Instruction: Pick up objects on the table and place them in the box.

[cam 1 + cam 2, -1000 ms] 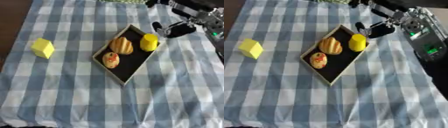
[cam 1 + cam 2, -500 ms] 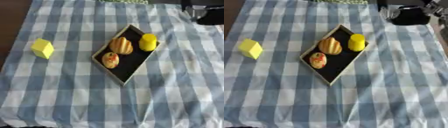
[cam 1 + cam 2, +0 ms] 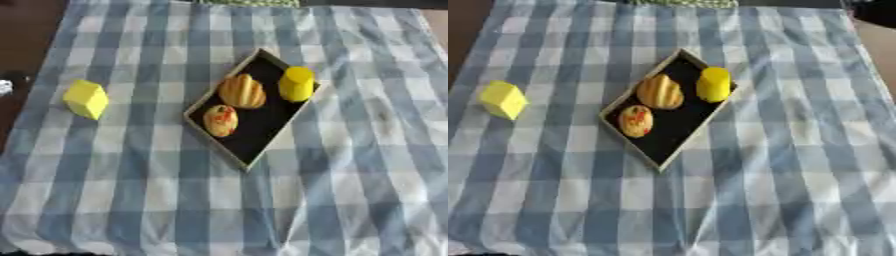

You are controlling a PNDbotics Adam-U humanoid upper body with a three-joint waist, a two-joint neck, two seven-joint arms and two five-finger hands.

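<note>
A black box [image 3: 265,127] with a light wooden rim lies askew in the middle of the checked cloth. Inside it stand a yellow cylinder [image 3: 297,83] at the far end, a ribbed golden bun [image 3: 242,91] and a round orange piece with red specks [image 3: 220,120]. A yellow cube [image 3: 86,99] rests on the cloth well to the left of the box. Only a dark part of my right hand [image 3: 871,10] shows, at the top right corner of the right eye view, far from the box. My left hand just shows at the left edge of the left eye view.
The blue and white checked cloth [image 3: 350,190] covers the table. Dark floor [image 3: 22,45] borders its left edge, with a small pale part of my left hand showing there. A green patterned strip [image 3: 680,3] sits at the far edge.
My right hand, which hovered beside the yellow cylinder at the box's far end, has drawn back up and to the right, almost out of the picture. The objects have stayed put.
</note>
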